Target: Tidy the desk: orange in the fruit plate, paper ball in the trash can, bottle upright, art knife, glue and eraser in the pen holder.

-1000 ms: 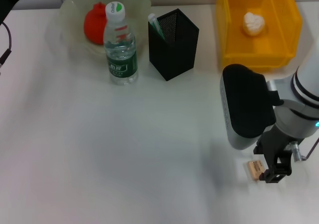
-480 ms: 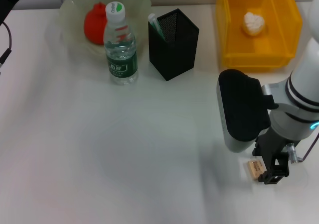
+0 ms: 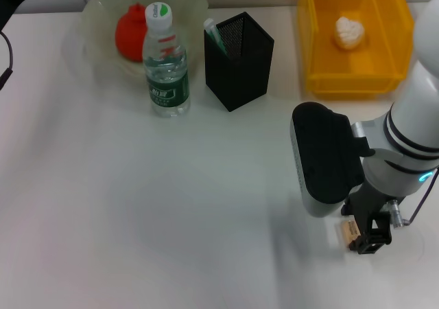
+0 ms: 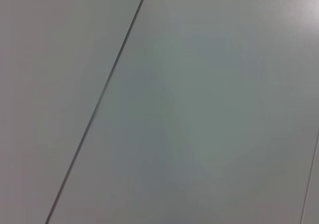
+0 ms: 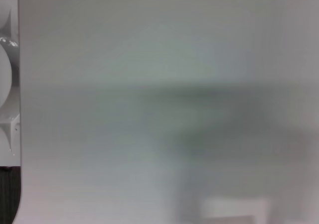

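White and bare, the desk (image 3: pixel 137 220) fills the head view, with a grey wall strip at 12 o'clock. The yellow trash can (image 3: pixel 312 55) is seen at 1 o'clock with the crumpled white paper ball (image 3: pixel 348 31) inside it. The pale-green fruit plate (image 3: pixel 96 20) is seen at 11 o'clock, holding the red-orange orange (image 3: pixel 129 34). Just in front of the plate the bottle (image 3: pixel 165 62) stands upright, white cap on top. The black mesh pen holder (image 3: pixel 240 62) is set between bottle and trash can, a white-and-green item showing at its rim.

The right gripper (image 3: pixel 362 235) is lowered at 4 o'clock over the tan eraser (image 3: pixel 349 231), which lies on the desk against its dark fingers; they are partly open. The left arm is parked at 10 o'clock.

Blurred pale surface and, past its left edge, a white molded object are given by the right wrist view; plain grey panels with thin seams are shown by the left wrist view.
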Robot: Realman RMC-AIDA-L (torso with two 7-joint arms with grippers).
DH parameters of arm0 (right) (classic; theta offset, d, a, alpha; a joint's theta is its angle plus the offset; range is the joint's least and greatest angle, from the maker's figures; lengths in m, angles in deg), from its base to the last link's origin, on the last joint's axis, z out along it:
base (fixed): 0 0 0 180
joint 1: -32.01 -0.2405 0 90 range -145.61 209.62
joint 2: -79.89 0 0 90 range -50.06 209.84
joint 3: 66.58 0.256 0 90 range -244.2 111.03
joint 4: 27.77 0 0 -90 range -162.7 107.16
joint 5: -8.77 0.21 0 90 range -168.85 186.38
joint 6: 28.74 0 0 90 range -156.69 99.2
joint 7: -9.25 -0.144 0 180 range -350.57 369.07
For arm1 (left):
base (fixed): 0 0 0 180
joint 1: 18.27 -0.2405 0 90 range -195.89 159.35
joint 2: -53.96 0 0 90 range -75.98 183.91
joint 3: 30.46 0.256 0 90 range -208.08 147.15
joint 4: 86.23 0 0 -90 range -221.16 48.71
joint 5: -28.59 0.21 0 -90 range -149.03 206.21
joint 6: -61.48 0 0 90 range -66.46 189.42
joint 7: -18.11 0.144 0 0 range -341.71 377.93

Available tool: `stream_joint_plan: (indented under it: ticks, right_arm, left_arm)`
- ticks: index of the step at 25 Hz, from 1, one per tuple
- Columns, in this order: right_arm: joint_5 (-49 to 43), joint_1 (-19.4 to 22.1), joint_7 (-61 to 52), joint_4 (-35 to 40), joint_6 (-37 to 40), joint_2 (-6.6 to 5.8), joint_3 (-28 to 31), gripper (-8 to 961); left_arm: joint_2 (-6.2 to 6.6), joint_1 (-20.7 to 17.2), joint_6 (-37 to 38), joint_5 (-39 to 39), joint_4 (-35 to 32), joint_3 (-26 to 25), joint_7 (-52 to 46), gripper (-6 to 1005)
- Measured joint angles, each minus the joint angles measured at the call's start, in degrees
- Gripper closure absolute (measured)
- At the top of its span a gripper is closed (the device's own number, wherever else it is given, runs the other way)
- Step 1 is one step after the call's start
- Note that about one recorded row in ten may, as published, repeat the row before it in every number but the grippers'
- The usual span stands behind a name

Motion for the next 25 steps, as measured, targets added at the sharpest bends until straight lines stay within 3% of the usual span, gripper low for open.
stream_joint_plan:
  ticks: [8, 12, 18, 22, 23, 24, 25]
  right_arm:
    - [0.04, 0.00, -0.23, 0.04, 0.18, 0.00, 0.01, 416]
    - [0.04, -0.05, -0.28, -0.07, 0.33, 0.01, 0.30, 544]
    - [0.04, -0.07, -0.85, 0.21, 0.29, 0.01, 0.30, 548]
    - [0.64, 0.28, -1.09, 3.29, 0.11, -0.03, 4.63, 551]
    - [1.30, 0.45, -1.09, 4.45, -0.12, -0.07, 7.01, 551]
    - [2.89, 0.60, -1.15, 7.05, -1.09, -0.13, 13.10, 552]
    - [2.89, 0.60, -1.15, 7.05, -1.09, -0.13, 13.10, 552]
  left_arm:
    - [0.01, 0.25, -0.81, 0.00, 0.00, -0.15, 0.08, 230]
    - [0.01, 0.46, -0.90, 0.00, 0.00, -0.11, 0.08, 230]
    - [0.08, 0.66, -1.00, 0.00, 0.00, -0.08, 0.10, 230]
    - [0.10, 0.76, -1.03, 0.00, 0.00, -0.08, 0.14, 229]
    - [0.10, 0.78, -1.03, 0.00, 0.00, -0.08, 0.14, 229]
    - [0.10, 0.77, -1.02, -0.01, 0.00, -0.10, 0.15, 229]
    - [0.10, 0.77, -1.02, -0.01, 0.00, -0.10, 0.15, 229]
